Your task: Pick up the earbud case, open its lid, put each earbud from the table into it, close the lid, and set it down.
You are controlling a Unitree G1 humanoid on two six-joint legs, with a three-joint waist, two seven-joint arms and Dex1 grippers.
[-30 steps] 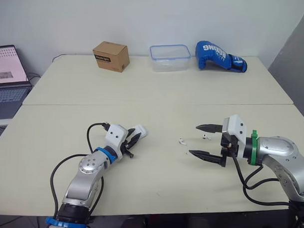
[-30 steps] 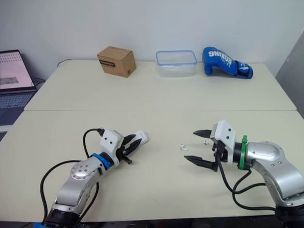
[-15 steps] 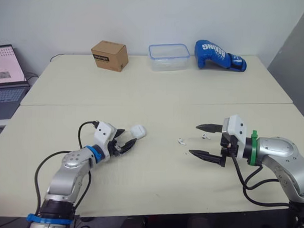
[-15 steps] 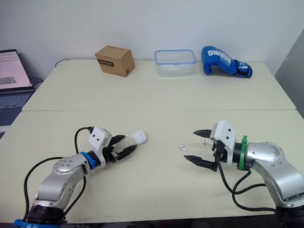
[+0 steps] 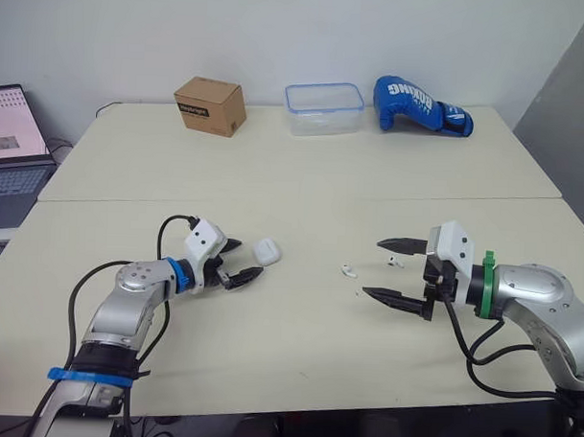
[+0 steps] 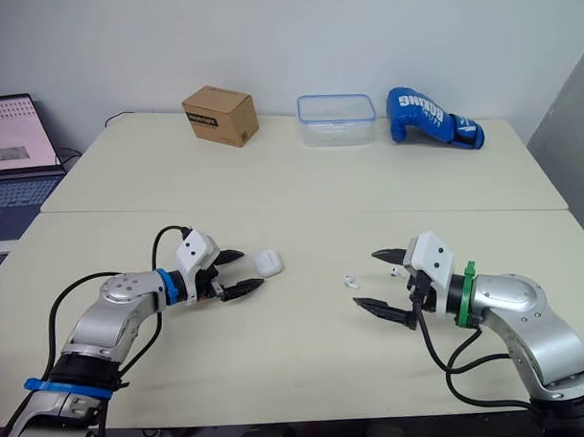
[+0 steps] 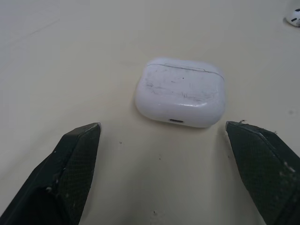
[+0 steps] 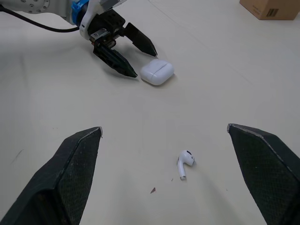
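Observation:
The white earbud case (image 7: 180, 92) lies on the table with its lid shut, left of centre (image 5: 266, 250). My left gripper (image 5: 244, 259) stands open just short of the case, one black finger (image 7: 75, 164) on each side of it and neither touching. One white earbud (image 8: 184, 163) lies on the table ahead of my right gripper (image 5: 373, 268), which is open and holds nothing. A second earbud (image 5: 394, 261) rests close by the right gripper's far finger.
At the back of the far table stand a cardboard box (image 5: 210, 106), a clear plastic container (image 5: 325, 108) and a blue boxing glove (image 5: 421, 106). A laptop (image 5: 12, 142) sits off the table's left edge. A seam (image 5: 302, 202) joins the two tables.
My left gripper opened and let go of the case, which now rests on the table. The left arm shifted a little to the left. The right arm stayed still.

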